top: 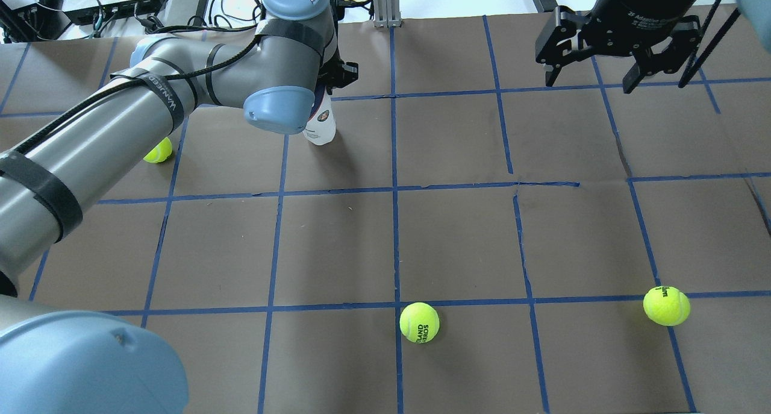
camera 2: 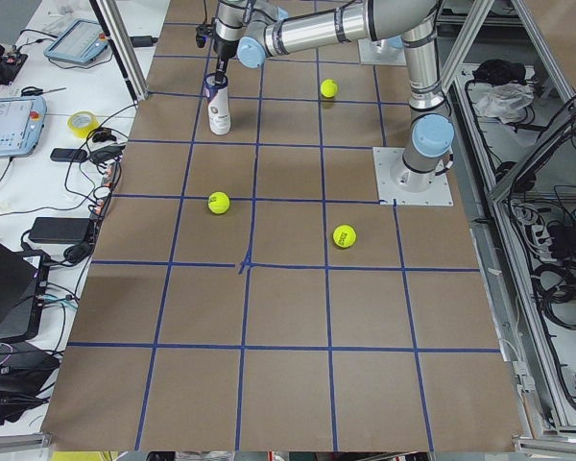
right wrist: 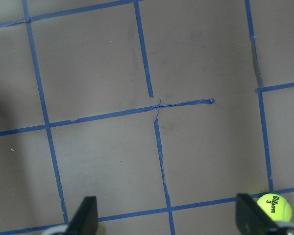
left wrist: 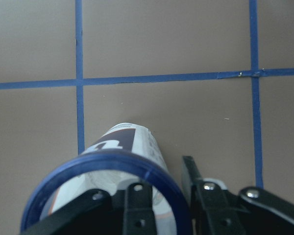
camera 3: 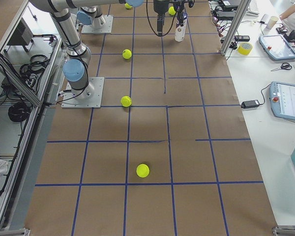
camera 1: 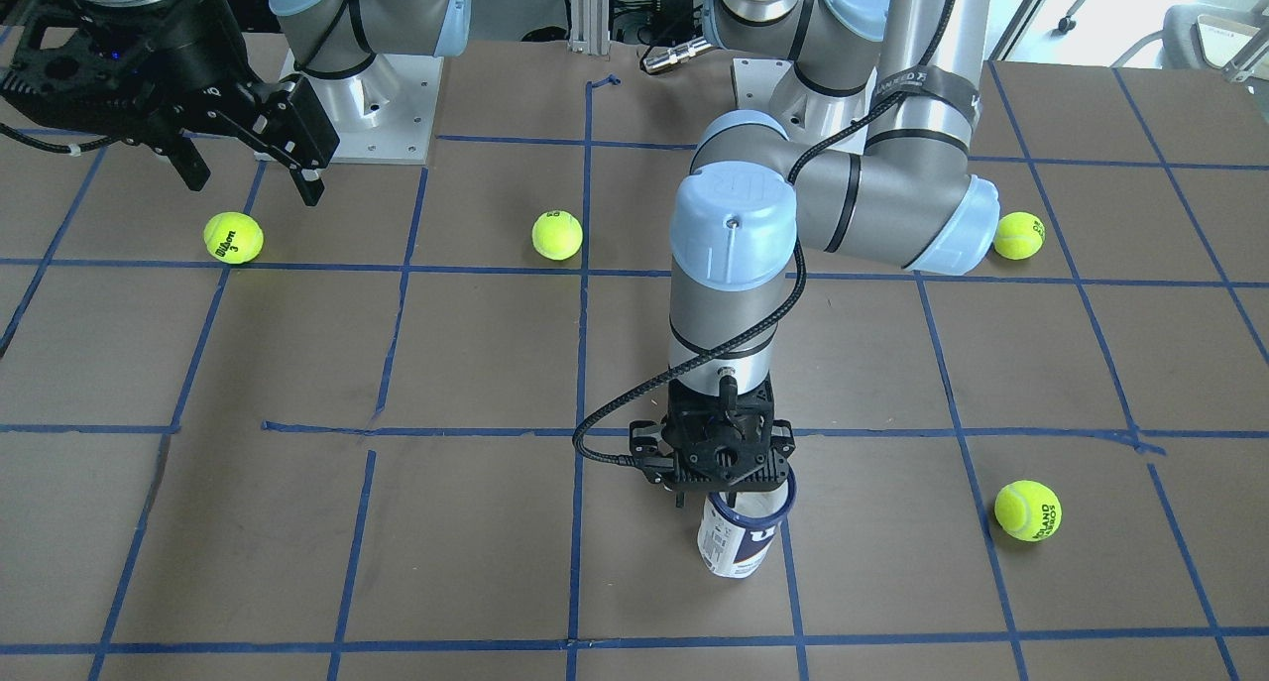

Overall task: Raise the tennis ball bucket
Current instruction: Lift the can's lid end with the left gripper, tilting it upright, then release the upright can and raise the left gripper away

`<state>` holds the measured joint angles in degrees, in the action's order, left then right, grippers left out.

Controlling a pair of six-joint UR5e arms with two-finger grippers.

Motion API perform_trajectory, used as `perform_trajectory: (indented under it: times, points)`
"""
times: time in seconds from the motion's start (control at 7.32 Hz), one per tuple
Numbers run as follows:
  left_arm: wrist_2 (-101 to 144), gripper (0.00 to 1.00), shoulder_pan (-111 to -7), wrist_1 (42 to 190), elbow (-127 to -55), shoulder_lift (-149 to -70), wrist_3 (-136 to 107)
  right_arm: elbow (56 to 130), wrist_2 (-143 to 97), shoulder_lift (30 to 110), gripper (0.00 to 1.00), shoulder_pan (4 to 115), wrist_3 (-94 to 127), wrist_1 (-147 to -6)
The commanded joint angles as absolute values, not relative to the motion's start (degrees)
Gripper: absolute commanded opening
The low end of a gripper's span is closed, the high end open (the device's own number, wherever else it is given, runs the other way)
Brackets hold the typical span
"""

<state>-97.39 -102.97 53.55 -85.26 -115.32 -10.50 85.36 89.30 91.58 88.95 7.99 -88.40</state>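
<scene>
The left tool (camera 1: 732, 483) points down at a slight tilt onto the tennis ball bucket (camera 1: 732, 544), pinched narrow on its navy rim with one finger inside and one outside. The bucket stands upright toward the operators' side of the surface (camera 1: 297, 542). Whether its base touches, I can't tell. The right tool (camera 1: 256, 187) hangs wide open, holding nothing.
</scene>
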Motion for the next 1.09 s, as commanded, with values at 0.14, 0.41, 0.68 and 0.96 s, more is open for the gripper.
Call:
perform_trajectory:
  times: [0.14,0.41,0.68,0.96]
  points:
    - [-97.3,1.0,-102.9,60.5,-81.7,-113.5,-10.5,85.7,89.2,91.6,1.0,88.9,8.1,-88.2]
    - [-96.7,1.0,-102.7,65.4,-79.7,-112.8,-10.5,85.7,89.2,91.6,1.0,88.9,8.1,-88.3]
    - [-96.8,1.0,-102.2,74.4,-74.6,-111.6,-10.5,85.7,89.2,91.6,1.0,88.9,8.1,-88.3]
    - [-92.8,1.0,-97.2,78.9,-73.7,-109.2,-9.7,85.7,89.2,91.6,1.0,88.9,8.1,-88.2]
